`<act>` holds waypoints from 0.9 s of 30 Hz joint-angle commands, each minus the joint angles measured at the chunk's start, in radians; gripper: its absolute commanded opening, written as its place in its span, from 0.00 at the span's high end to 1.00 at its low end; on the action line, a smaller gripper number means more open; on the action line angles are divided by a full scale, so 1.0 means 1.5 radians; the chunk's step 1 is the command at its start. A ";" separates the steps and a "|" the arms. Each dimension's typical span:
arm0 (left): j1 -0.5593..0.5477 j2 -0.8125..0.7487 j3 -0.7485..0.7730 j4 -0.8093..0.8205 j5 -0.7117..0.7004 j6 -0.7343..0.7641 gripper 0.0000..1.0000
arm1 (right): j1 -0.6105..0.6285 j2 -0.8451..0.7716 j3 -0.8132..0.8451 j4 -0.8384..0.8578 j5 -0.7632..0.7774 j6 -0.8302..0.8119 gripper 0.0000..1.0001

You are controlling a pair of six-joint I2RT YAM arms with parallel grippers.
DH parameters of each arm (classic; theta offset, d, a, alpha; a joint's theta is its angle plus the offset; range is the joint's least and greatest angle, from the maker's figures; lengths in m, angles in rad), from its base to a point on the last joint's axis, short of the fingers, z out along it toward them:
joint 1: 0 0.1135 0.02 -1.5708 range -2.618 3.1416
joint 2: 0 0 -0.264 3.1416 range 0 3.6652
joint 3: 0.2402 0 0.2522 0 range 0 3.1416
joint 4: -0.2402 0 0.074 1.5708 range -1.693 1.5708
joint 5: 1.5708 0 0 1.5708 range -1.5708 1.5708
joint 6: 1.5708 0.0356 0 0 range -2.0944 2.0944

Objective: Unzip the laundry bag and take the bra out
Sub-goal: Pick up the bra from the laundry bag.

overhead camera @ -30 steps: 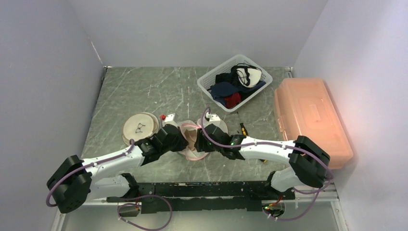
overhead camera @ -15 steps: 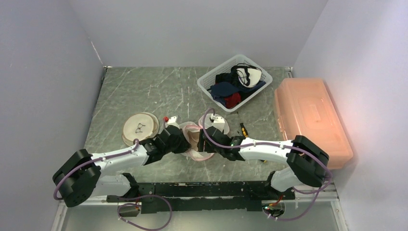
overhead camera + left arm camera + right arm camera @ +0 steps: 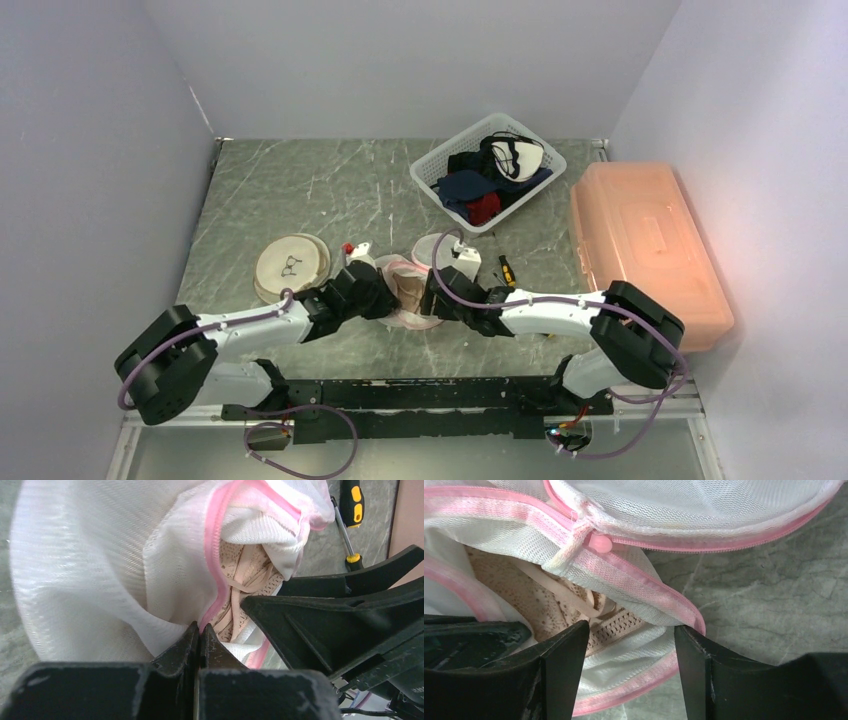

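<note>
Grey marble desk (image 3: 300, 190): laundry bag (image 3: 405, 290) near front-edge centre, unzipped, mostly hidden under both wrists. Only part of the bra (image 3: 524, 600) shows inside. The left gripper (image 3: 200, 627) is clamped on the bag's pink rim. The right gripper (image 3: 629, 650) is spread wide at its mouth. Bare marble rear-left.

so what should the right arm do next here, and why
Probably ease the right gripper forward into the opening and close on the bra. The laundry bag is unzipped, the left gripper is pinched shut on its pink rim, and the right jaws stand open right at the exposed beige lace.
</note>
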 commanded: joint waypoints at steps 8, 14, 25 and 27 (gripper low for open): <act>-0.010 0.012 -0.009 0.032 0.011 -0.008 0.97 | 0.010 -0.060 0.003 0.057 0.033 0.030 0.37; -0.012 0.032 -0.007 0.055 0.020 -0.005 0.97 | 0.036 -0.146 0.007 -0.017 0.059 0.034 0.34; -0.043 0.066 0.018 0.070 0.011 0.001 0.97 | 0.027 -0.126 -0.013 0.048 0.049 0.067 0.36; -0.048 0.068 0.020 0.071 0.009 0.001 0.97 | 0.014 -0.125 -0.028 0.077 0.042 0.074 0.37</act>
